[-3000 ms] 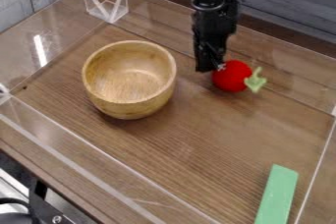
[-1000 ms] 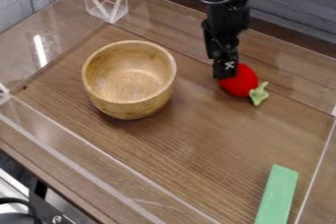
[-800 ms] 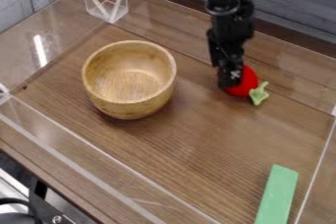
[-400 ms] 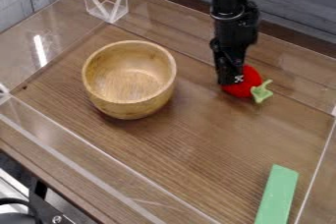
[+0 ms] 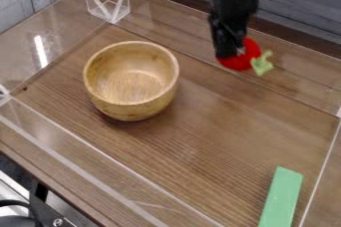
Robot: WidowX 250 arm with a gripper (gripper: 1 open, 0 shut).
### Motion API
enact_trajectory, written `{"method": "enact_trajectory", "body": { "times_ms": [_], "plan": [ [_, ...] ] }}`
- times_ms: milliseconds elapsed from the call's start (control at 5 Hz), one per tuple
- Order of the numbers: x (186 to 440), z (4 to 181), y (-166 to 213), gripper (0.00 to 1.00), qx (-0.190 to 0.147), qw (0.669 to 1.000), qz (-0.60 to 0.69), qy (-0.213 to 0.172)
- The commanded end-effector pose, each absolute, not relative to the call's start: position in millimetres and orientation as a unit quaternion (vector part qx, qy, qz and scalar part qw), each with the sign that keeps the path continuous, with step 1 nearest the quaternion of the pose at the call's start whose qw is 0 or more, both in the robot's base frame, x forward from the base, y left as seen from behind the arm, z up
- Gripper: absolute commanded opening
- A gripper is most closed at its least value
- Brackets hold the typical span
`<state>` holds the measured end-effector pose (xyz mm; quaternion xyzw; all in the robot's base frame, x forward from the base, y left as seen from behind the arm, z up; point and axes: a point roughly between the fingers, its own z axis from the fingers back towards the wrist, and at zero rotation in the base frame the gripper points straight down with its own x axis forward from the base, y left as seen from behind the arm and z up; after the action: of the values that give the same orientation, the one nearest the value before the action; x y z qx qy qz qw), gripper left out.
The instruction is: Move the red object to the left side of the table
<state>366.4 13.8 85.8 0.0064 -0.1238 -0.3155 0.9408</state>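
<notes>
Gripper points down, nearly shut, its jaws clamping the red object right of the bowl, above the table. Its leafy stem points right, long axis roughly level.

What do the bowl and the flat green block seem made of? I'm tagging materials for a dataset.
Bowl: apparently wood with a smooth, light finish; pale tan with faint grain rings inside. Flat green block: matte pale green, evenly coloured, possibly foam, plastic or painted wood; the view leaves it open.
</notes>
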Motion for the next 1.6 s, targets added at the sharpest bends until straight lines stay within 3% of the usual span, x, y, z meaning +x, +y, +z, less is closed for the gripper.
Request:
{"method": "enact_trajectory", "body": {
  "times_ms": [0,400,800,1400],
  "plan": [
    [375.0,115.8,36.5,0.00,0.037,0.948,-0.266,-0.170],
    [372.7,79.8,18.0,0.00,0.049,0.968,-0.183,-0.165],
    [373.0,85.3,23.2,0.00,0.053,0.974,-0.148,-0.165],
    [376.8,78.4,78.3,0.00,0.065,0.984,-0.046,-0.161]
  ]
}}
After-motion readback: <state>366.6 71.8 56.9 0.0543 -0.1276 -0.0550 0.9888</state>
